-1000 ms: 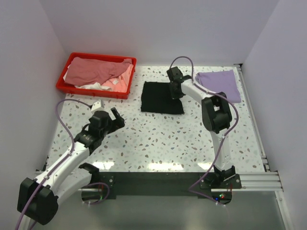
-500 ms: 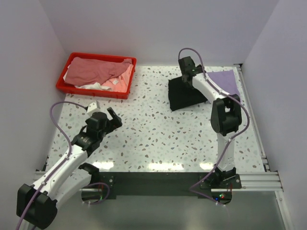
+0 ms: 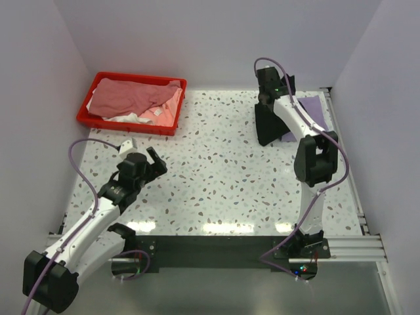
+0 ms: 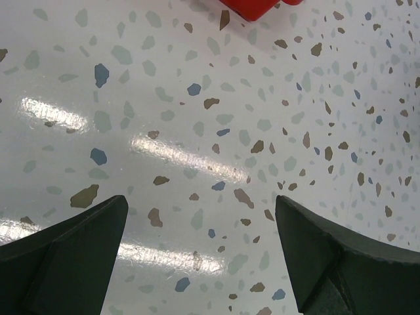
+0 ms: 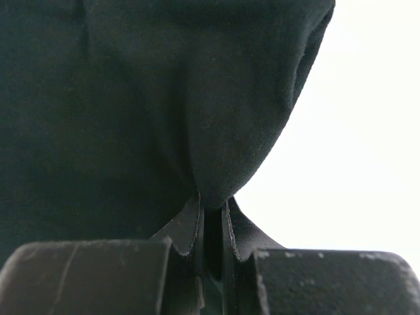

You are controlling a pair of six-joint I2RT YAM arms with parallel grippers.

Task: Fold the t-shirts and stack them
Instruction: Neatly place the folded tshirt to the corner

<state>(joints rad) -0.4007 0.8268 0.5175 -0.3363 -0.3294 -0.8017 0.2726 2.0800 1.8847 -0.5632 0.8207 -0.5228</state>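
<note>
Right gripper, clenched on the black shirt, dangles it at one o'clock, partly over the purple shirt, apparently mid-stacking; next it needs lowering squarely on top, then release.

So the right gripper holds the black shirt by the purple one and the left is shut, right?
No: the left gripper is open, jaws wide apart in the left wrist view. The right gripper holds the black shirt by the purple shirt.

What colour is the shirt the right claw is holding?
Black. The t-shirt shows best in the right wrist view.
</note>
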